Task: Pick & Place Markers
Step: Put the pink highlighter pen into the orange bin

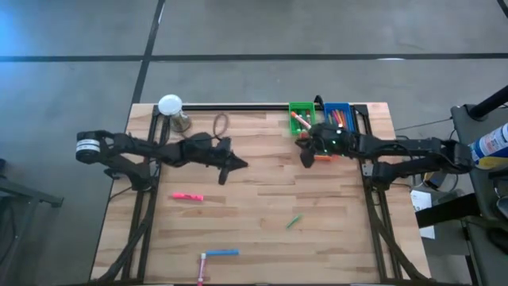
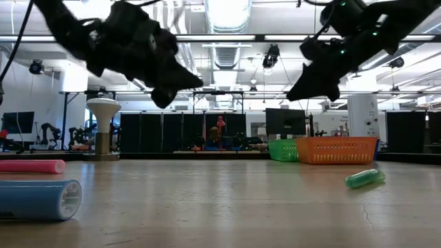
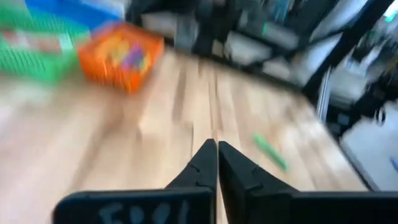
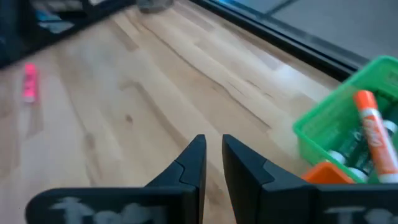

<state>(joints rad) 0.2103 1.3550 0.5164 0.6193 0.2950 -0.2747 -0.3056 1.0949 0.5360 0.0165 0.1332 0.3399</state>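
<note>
reaching for the next loose marker is the step in hand, i judge, and it would go best with the left gripper (image 1: 236,166) lowered squarely over the pink marker (image 1: 187,196) or the blue marker (image 1: 221,253), jaws spread only once above it; its jaws now sit pressed together on nothing, above bare table. farther right lies the green marker (image 1: 294,221), and the right gripper (image 1: 305,156) hangs beside the green bin (image 1: 301,117), jaws a narrow gap apart and empty.
</note>
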